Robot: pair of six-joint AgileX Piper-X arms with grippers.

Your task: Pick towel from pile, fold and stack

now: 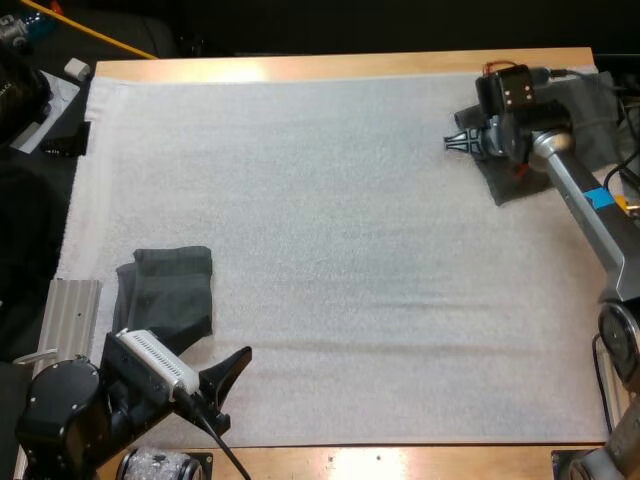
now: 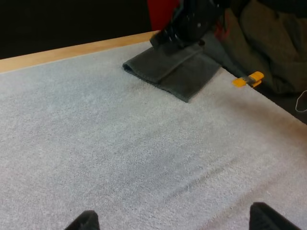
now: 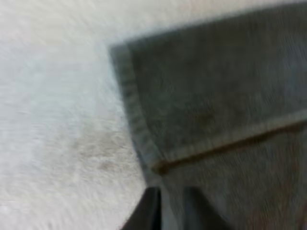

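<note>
matt cloth towel [image 3: 216, 91], fuzzy mat [image 1: 350, 250]

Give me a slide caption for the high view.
Right gripper hovers over far towel; left gripper open beside near towel.

I see one dark grey-green towel [image 1: 170, 295] loosely folded at the near left of the mat [image 1: 350, 220]. A second towel [image 1: 505, 180] lies flat at the far right, partly doubled over, against the crumpled pile [image 1: 592, 110].
</note>
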